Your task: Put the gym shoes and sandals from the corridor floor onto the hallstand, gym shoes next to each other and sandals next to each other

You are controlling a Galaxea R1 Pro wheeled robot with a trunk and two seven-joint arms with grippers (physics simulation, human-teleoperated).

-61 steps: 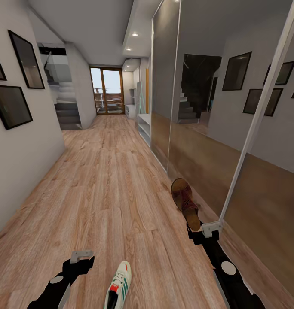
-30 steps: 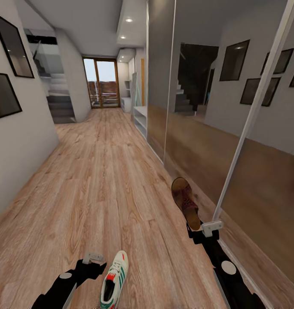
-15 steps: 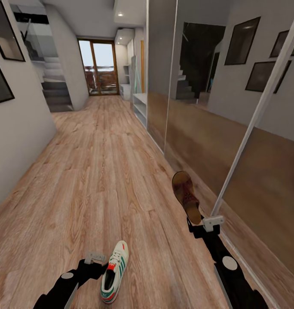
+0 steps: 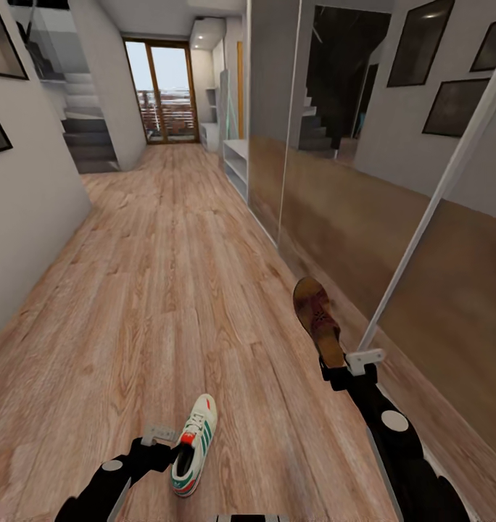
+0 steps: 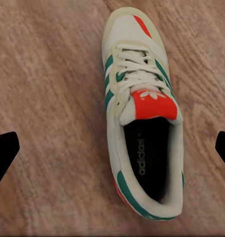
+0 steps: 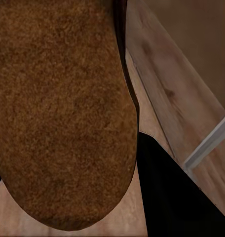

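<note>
even, bright rendered light, daylight from the far glass door, faint shadows, wide-angle stretching at edges.

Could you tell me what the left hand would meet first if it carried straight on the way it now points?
Most likely the gym shoe: the left wrist view looks along the left hand straight onto it, lying on the wood floor between the open fingers. How far off it is remains unclear.

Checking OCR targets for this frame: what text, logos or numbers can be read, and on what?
"adidas", printed along the dark insole inside the sneaker, in the left wrist view.
A white leaf-shaped logo sits on the sneaker's red tongue patch; it carries no readable letters.
Sandal: no text visible on it.
Framed pictures mirrored in the wardrobe door: dark, nothing to read.
</note>
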